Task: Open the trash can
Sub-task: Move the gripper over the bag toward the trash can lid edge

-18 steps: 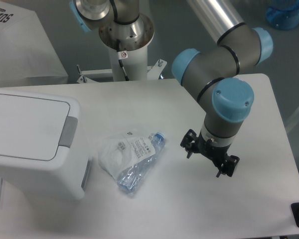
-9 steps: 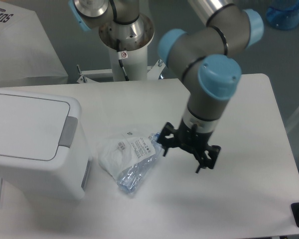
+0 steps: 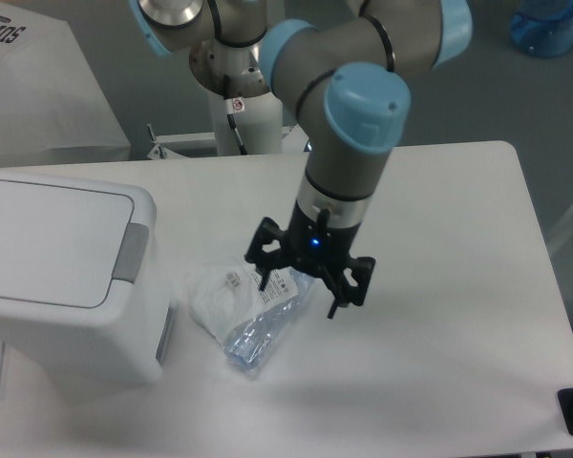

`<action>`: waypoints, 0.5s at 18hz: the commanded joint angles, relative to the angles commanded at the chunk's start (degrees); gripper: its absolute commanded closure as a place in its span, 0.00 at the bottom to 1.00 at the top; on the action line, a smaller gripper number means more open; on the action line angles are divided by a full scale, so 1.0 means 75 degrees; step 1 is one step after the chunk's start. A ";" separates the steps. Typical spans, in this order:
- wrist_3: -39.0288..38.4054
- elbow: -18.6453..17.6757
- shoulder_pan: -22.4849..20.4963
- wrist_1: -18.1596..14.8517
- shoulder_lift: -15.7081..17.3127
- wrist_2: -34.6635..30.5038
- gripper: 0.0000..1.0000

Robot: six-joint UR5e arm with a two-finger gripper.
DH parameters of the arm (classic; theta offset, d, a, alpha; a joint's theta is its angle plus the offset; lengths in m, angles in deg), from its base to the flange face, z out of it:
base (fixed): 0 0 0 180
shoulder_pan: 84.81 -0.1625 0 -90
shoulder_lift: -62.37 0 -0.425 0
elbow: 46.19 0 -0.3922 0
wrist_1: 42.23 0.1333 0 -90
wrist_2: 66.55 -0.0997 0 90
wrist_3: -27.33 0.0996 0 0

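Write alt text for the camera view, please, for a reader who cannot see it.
A robot arm's open gripper hangs above a clear plastic bottle lying on a white table. At the left stands a white trash can, lid closed.

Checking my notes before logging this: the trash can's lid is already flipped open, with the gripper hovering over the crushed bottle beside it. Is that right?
Not quite. The trash can is shut: in the camera view its flat lid lies flush on top and the grey push tab looks unpressed. The rest holds: the gripper is above the crushed bottle beside the can.
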 joint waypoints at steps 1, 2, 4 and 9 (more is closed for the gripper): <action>-0.0129 -0.0012 0.0012 0.0000 0.0047 0.0187 0.00; -0.0235 -0.0012 0.0058 0.0000 0.0094 0.0340 0.00; -0.0318 -0.0012 0.0187 0.0000 0.0129 0.0574 0.00; -0.0623 -0.0456 0.0515 0.0596 0.0469 0.0962 0.00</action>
